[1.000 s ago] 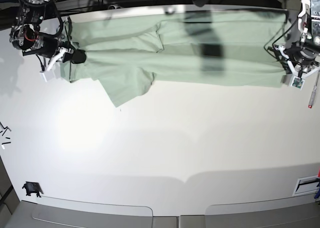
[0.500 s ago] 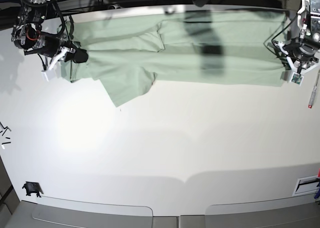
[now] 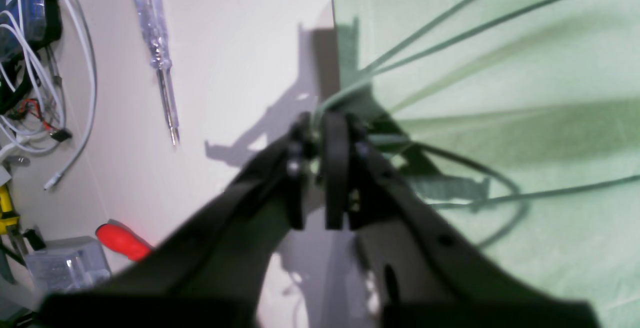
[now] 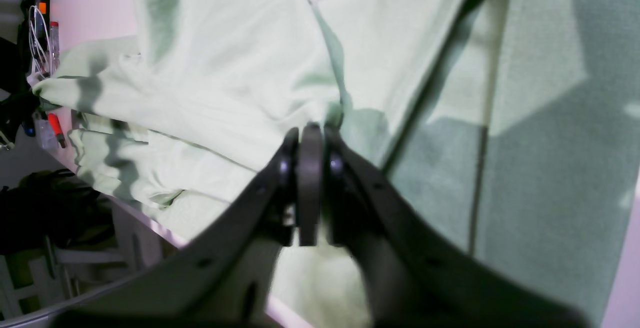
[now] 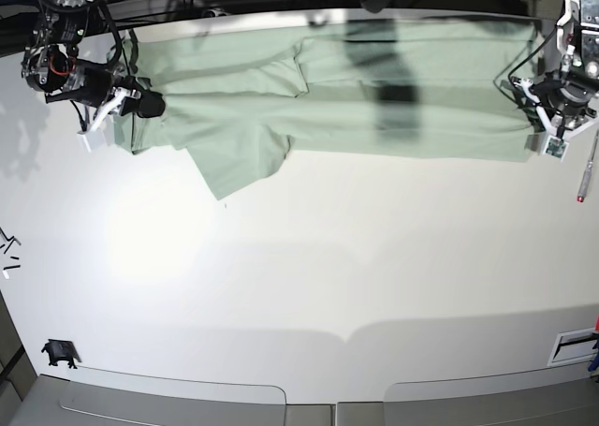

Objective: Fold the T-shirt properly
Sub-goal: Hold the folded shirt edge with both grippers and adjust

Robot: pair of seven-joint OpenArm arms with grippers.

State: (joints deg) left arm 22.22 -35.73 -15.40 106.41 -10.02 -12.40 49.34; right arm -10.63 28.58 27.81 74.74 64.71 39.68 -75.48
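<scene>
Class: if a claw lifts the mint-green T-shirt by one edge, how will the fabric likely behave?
The T-shirt probably droops: it lies flat, with thin creases near the left claw. It seems light, and one sleeve already lies folded over.

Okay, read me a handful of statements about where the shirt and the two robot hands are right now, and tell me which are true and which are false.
1. The T-shirt lies stretched along the far side of the table. True.
2. The shirt is dark blue. False: it is pale mint green.
3. The left hand is at the shirt's edge on the base view's right. True.
4. The right hand hovers over the middle of the table, away from the shirt. False: it is at the shirt's end on the base view's left.
5. A screwdriver lies on the table beside the shirt. True.
6. One sleeve hangs off the table's near edge. False: it lies flat on the table.
</scene>
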